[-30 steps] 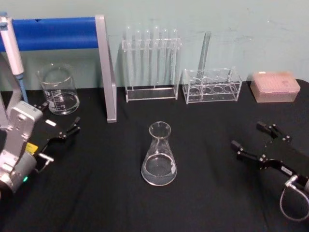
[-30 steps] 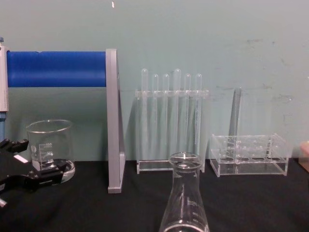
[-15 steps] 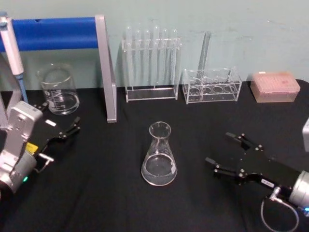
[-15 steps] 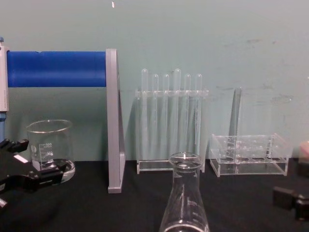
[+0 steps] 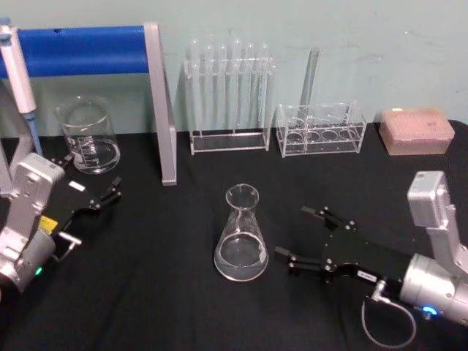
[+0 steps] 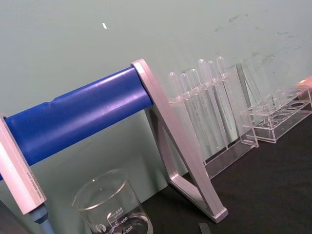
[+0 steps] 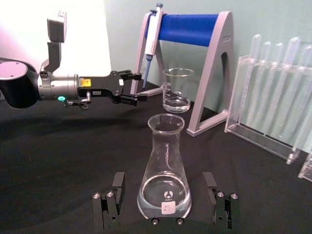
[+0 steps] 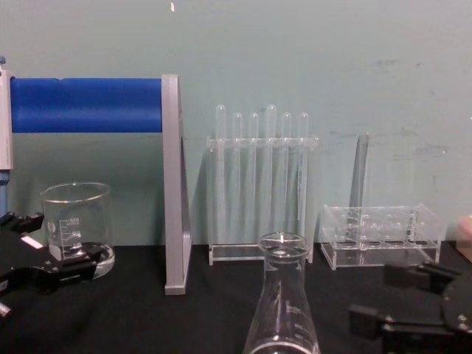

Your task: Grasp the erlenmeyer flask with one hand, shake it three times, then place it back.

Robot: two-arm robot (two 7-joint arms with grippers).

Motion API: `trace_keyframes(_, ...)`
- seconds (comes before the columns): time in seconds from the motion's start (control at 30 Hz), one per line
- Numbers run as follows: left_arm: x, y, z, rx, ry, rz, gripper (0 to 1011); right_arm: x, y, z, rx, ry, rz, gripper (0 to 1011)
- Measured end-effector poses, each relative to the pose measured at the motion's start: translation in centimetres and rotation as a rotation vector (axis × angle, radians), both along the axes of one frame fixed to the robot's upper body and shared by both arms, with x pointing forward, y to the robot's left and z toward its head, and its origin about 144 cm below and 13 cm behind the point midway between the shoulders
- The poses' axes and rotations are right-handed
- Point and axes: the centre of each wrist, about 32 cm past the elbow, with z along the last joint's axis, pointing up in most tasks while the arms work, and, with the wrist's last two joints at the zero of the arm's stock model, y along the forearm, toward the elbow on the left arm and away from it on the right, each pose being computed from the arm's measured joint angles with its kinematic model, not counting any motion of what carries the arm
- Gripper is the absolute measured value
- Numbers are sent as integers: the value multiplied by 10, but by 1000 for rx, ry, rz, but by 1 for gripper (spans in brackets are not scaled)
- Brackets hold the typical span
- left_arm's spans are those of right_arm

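**Approach to grasp.** The erlenmeyer flask stands upright at mid-counter, untouched. The right claw lies low just to its right, jaws wide apart. Its fingers are aimed to either side of the wide base, short of contact. The left claw, also spread, is parked at far left near the beaker.

Likely hazards:
- Closing this low on sloped, smooth glass may squeeze the flask upward out of the grip.
- An off-centre finger may tip it.
- A loose hold may slip during shaking.
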Motion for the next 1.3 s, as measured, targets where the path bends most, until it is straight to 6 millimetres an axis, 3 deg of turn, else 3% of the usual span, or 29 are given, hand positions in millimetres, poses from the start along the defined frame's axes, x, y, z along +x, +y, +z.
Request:
trace_keyframes(0.63, 0, 0, 0, 0, 0, 0, 1001, 54, 31, -8, 26, 31, 48, 1002)
trace_keyframes(1.3, 0, 0, 0, 0, 0, 0, 1001, 76, 49, -10, 31, 33, 121, 1003)
